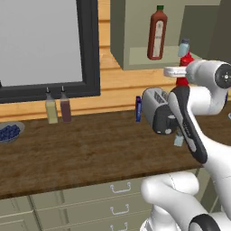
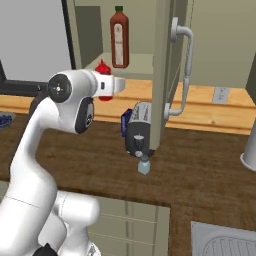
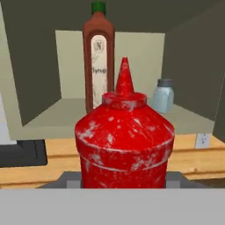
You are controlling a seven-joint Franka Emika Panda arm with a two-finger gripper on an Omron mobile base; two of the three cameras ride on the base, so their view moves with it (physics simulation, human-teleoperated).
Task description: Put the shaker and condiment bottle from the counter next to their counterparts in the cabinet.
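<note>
My gripper [image 1: 179,71] is shut on the red condiment bottle [image 3: 125,136], holding it upright in the air in front of the cabinet [image 1: 135,56]. The bottle's red cap [image 2: 103,67] pokes up above the hand. On the cabinet shelf [image 3: 57,115] beyond it stand the counterparts: a tall dark red sauce bottle [image 3: 99,66] with a green cap, and to its right a small pale shaker [image 3: 162,96]. The other shaker [image 2: 144,165] stands on the counter [image 1: 81,153] in front of the toaster, partly behind my forearm in the left base view.
The cabinet door [image 2: 164,75] hangs open with its handle [image 2: 186,70] toward the right. A toaster [image 1: 155,108] and a blue packet [image 1: 138,108] sit under the cabinet. Yellow [image 1: 51,108] and brown [image 1: 66,107] bottles and a bowl of blueberries [image 1: 9,132] stand far left; a sink [image 2: 225,245] lies right.
</note>
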